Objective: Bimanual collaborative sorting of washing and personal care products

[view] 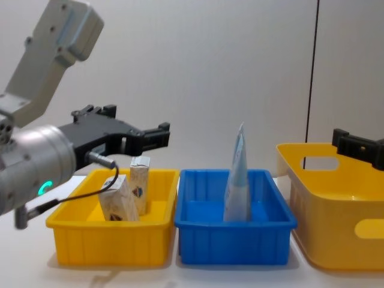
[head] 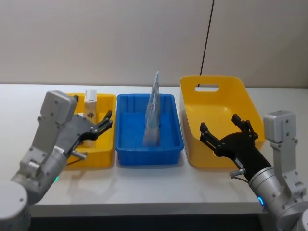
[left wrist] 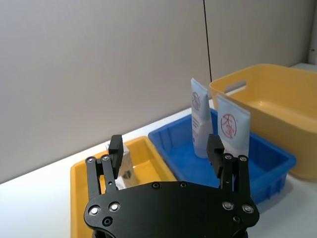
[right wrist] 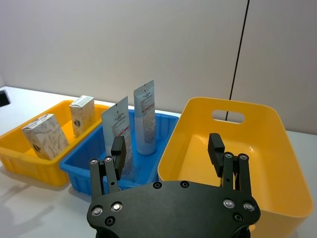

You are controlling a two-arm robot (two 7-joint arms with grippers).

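- Left gripper [head: 107, 121]: black fingers spread apart and holding nothing. It hovers over the small yellow plastic bin [head: 96, 159] at the robot's left.
- Right gripper [head: 220, 124]: fingers likewise apart and unloaded. It is poised above the large yellow plastic tub with a handle slot [head: 216, 103] at the robot's right.
- Small yellow bin, contents: the cream carton with dark blue emblem [right wrist: 81, 115] stands upright. The white carton with grey leaf print [right wrist: 45, 136] leans just beside it.
- Blue plastic tray [head: 149, 158], centre of the white table [head: 144, 187]: the pale blue tapered pouch [head: 153, 113] and the white pack with red circle logo [left wrist: 233, 126] both stand on end, near each other.
- Step in hand (judged): cartons and soft packs already occupy separate containers, and no product is seen in the large tub or loose on the table. Sorting appears to be only starting.
- Next move (judged): the left arm should reach further in over the small yellow bin and toward the blue tray, while the right arm stays where it is. The left arm must also avoid toppling the upright cartons beneath it.
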